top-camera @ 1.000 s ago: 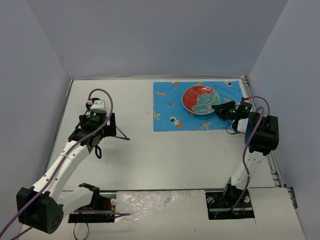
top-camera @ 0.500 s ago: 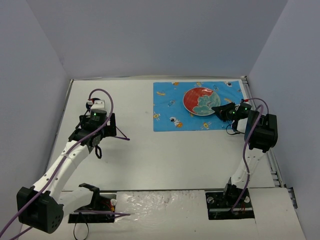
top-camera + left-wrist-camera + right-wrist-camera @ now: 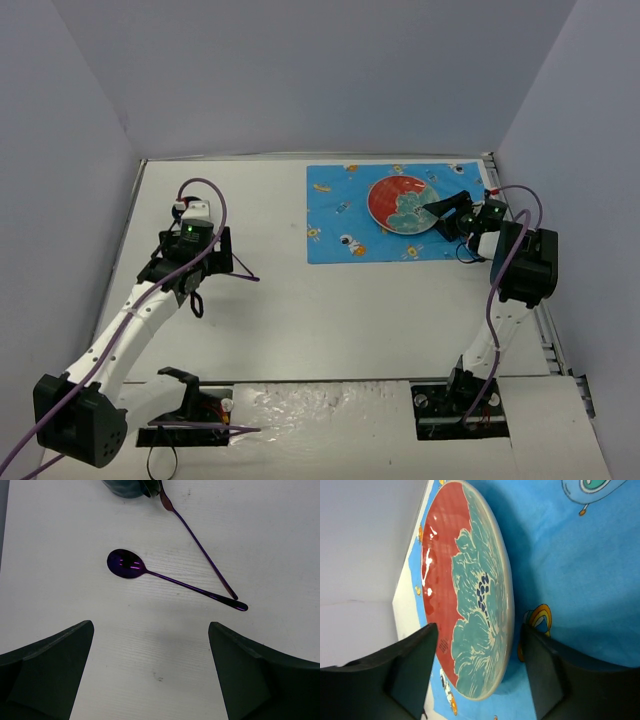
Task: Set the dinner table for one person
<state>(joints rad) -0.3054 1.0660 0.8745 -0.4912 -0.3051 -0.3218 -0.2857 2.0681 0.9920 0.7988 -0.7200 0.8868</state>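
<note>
A red and teal plate (image 3: 400,203) (image 3: 465,590) lies on the blue cartoon-print mat (image 3: 340,225) (image 3: 580,570) at the back right of the white dinner table (image 3: 330,310). My right gripper (image 3: 447,208) (image 3: 482,680) is open, with one finger above and one below the plate's near rim, and neither touches it. My left gripper (image 3: 215,258) (image 3: 150,680) hangs open and empty over bare table. Ahead of it lie a purple spoon (image 3: 130,563) and a second purple utensil (image 3: 200,550), their handle ends meeting.
A dark cup (image 3: 127,487) stands at the top edge of the left wrist view, by the second utensil's head. Grey walls enclose the table on three sides. A metal rail (image 3: 548,335) runs along the right edge beside the right arm.
My right gripper has opened off the plate's rim, and the plate now rests flat on the mat. The left arm has not moved.
</note>
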